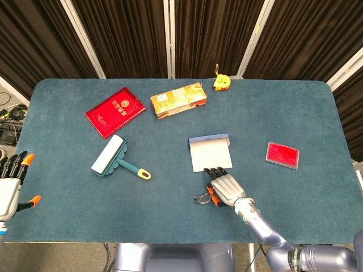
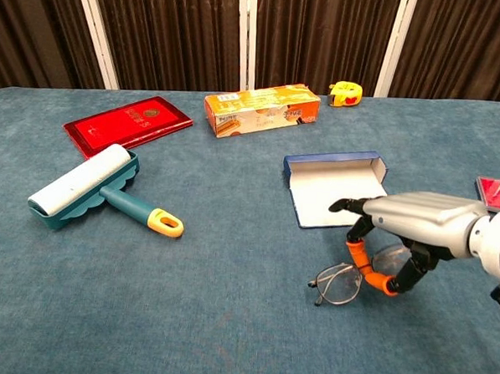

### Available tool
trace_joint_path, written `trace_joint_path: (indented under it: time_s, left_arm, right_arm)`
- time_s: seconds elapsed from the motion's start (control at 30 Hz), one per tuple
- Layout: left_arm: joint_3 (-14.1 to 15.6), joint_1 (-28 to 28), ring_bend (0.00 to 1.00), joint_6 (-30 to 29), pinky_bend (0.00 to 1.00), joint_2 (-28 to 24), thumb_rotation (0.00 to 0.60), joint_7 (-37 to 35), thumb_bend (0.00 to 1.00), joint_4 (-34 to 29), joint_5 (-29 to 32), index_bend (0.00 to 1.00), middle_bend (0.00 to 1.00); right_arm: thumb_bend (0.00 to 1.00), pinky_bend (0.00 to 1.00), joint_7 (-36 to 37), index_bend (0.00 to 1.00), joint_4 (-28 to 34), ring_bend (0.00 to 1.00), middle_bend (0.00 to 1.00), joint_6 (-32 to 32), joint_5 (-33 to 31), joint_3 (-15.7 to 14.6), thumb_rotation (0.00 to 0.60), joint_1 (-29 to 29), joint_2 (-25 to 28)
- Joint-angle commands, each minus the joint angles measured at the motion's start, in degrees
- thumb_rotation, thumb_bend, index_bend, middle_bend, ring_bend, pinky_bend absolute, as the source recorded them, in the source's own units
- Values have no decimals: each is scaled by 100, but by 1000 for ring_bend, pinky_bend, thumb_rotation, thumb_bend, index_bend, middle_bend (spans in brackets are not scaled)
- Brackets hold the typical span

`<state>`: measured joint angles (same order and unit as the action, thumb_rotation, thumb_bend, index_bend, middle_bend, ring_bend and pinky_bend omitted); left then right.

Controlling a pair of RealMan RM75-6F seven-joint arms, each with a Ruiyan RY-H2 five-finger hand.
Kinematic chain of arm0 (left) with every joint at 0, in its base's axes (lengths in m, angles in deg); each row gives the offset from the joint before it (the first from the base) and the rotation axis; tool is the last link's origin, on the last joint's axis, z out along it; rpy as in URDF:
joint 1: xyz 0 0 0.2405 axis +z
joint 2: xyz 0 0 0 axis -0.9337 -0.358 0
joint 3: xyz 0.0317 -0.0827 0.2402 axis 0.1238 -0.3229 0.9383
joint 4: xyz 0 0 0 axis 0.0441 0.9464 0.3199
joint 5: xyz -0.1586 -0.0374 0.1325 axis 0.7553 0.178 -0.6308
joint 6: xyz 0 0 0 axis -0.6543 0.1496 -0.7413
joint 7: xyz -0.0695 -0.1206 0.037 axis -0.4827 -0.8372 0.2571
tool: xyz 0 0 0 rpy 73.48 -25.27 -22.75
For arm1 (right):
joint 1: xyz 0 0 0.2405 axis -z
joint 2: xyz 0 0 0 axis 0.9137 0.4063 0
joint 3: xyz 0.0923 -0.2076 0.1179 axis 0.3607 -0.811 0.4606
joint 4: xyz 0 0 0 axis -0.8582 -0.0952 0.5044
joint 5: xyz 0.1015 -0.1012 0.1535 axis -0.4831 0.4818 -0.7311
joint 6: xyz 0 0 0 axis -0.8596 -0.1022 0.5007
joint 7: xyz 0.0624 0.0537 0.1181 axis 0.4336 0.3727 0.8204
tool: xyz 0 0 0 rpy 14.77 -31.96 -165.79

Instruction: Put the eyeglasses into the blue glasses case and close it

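The eyeglasses have thin wire rims and sit tilted near the table's front, one side raised off the cloth; the head view shows them as small eyeglasses beside the hand. My right hand arches over them and pinches the frame between its orange fingertips. The blue glasses case lies open just beyond the hand, its white inside facing up. My left hand hangs off the table's left edge, fingers spread, holding nothing.
A teal lint roller lies at the left, a red booklet behind it. An orange box and a yellow tape measure stand at the back. A small red box lies right of the case.
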<state>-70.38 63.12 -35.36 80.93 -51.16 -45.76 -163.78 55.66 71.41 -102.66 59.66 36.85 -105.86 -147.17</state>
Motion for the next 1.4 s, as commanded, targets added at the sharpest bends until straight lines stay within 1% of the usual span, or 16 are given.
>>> trace_joint_path:
  time_s: [0.03,0.3,0.4,0.43,0.53,0.63,0.77,0.8,0.93,1.17,1.4]
  left_arm:
    - [-1,-4,0,9,0,0,600,-9,0,3,10,0,0]
    - [-41,-39,0,70,0,-3,600,-57,0,32,106,0,0]
    - [-66,-69,0,142,0,5,600,-84,0,52,196,0,0]
    - [-96,-88,0,184,0,8,600,-104,0,83,275,0,0]
    - [-129,-116,0,237,0,4,600,-145,0,110,355,0,0]
    - [-168,-138,0,272,0,-6,600,-180,0,142,445,0,0]
    - [-182,-154,0,303,0,-6,600,-199,0,170,498,0,0]
    - [-186,-161,0,318,0,-2,600,-199,0,177,523,0,0]
    - [-199,-182,0,365,0,14,600,-183,0,205,609,0,0]
    - [-195,-215,0,455,0,20,600,-192,0,204,703,0,0]
    - [-191,-229,0,472,0,23,600,-178,0,211,749,0,0]
  right_arm:
    - [409,0,79,624,6,0,0,-2,-14,67,600,-22,37]
    - [414,0,422,628,-139,0,0,129,-234,455,600,-202,93]
    - [415,0,537,630,-304,0,0,209,-399,665,600,-329,77]
    - [416,0,669,631,-525,0,0,245,-584,901,600,-426,30]
    - [418,0,793,632,-894,0,0,441,-830,1085,600,-603,-50]
    - [424,0,964,633,-1469,0,0,640,-1127,1279,600,-787,-186]
    - [432,0,1119,634,-2053,0,0,820,-1333,1366,600,-913,-342]
    - [433,0,1162,634,-2289,0,0,907,-1373,1363,600,-956,-410]
    - [435,0,1262,635,-2791,0,0,1069,-1324,1292,600,-1023,-568]
    - [443,0,1437,638,-3296,0,0,1174,-1268,1256,600,-1077,-835]
    - [448,0,1334,639,-3512,0,0,1137,-1309,1260,600,-1207,-1112]
